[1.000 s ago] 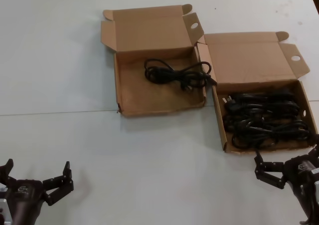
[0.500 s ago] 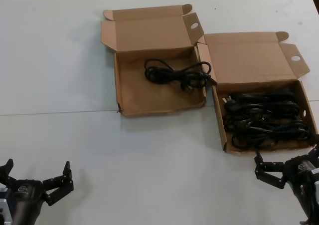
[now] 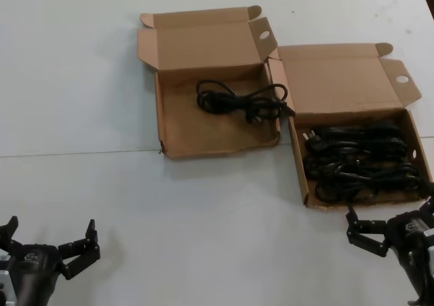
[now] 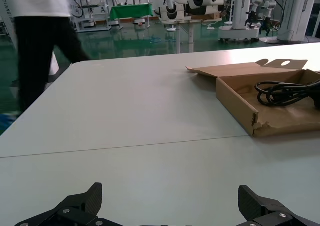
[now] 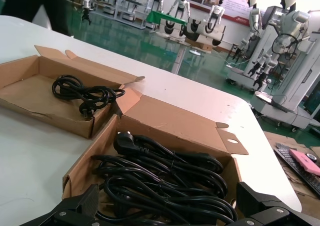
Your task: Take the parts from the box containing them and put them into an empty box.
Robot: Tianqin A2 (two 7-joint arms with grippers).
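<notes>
Two grippers are hovering low over the white desk (image 3: 81,184), both spread wide and holding nothing: the right gripper (image 3: 390,233) just before the box containing them (image 3: 302,174), the left gripper (image 3: 49,241) well apart. The parts (image 3: 359,160) are filling that box; one cord (image 3: 241,101) is lying in the wavy-walled box (image 3: 217,145) beside it.

Right end effector (image 3: 393,235) (partly off-frame)

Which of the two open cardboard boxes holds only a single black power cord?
The brown cardboard box on the left, with the oval hole in its lid flap, holds one cord. The right box is piled with cords.
</notes>
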